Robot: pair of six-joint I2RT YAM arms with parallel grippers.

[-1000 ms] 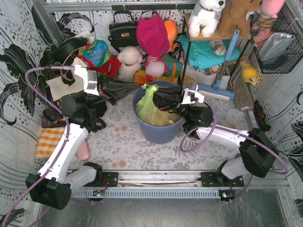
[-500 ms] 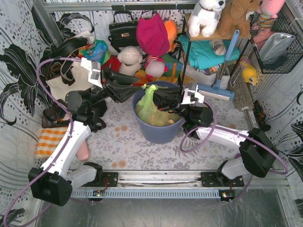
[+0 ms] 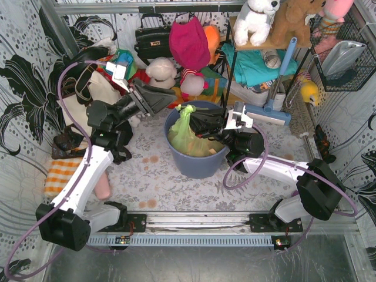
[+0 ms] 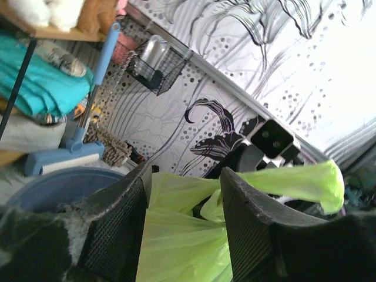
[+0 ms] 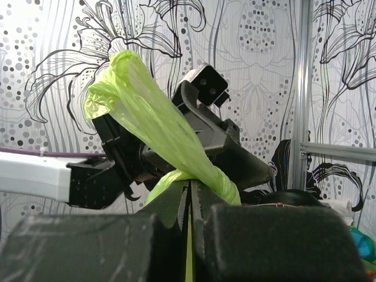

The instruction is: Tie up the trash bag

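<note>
The lime-green trash bag (image 3: 184, 138) sits in the blue-grey bin (image 3: 197, 161), its neck twisted up to a knot (image 3: 188, 110). My right gripper (image 3: 195, 123) reaches in from the right and is shut on the bag's neck just under the knot (image 5: 220, 182). In the right wrist view a thin green strip is pinched between the shut jaws, and the bag's tail (image 5: 138, 108) rises to the upper left. My left gripper (image 3: 170, 101) hovers open left of the knot. In the left wrist view the bag (image 4: 182, 235) shows between the spread fingers (image 4: 120, 229), not pinched.
A white tote bag (image 3: 88, 97), a black handbag (image 3: 153, 38) and plush toys (image 3: 161, 76) crowd the back left. A shelf rack (image 3: 258, 64) and a blue-handled mop (image 3: 276, 88) stand right behind the bin. An orange checked cloth (image 3: 61, 176) lies at the left.
My left gripper has opened and swung right toward the knot. The right gripper has closed fully on the bag's neck and stayed in place.
</note>
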